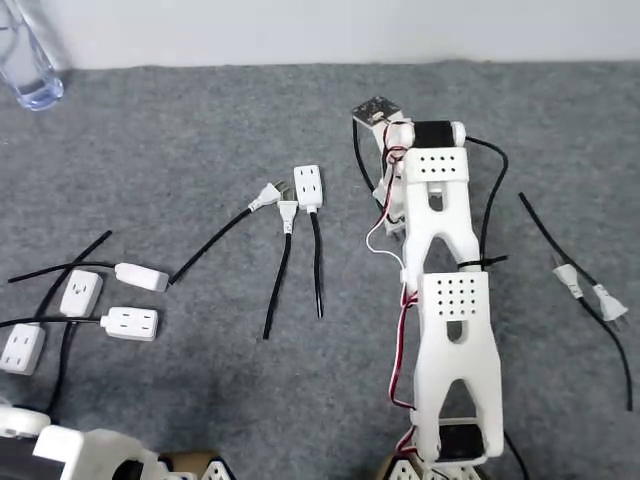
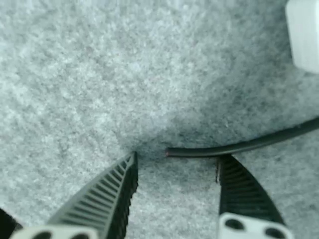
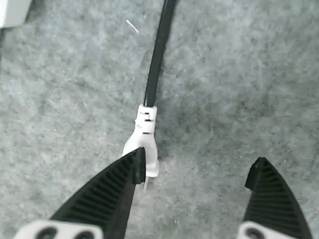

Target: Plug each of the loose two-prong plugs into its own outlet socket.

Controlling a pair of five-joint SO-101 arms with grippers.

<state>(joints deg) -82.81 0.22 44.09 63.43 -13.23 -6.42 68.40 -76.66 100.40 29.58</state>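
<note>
R gripper [image 3: 199, 157] spread at plug [image 3: 143, 142]; L gripper [image 2: 177, 156] spread at cable end [image 2: 174, 153].

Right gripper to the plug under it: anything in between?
Nothing visible. In the right wrist view the right gripper is open just above the carpet. The two-prong plug lies flat at one edge of its opening, with the black cable trailing away. The plug is off-centre, so a small sideways shift before closing would probably help.

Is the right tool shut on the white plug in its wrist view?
No, the right tool is open, with the white plug lying beside one finger.
</note>
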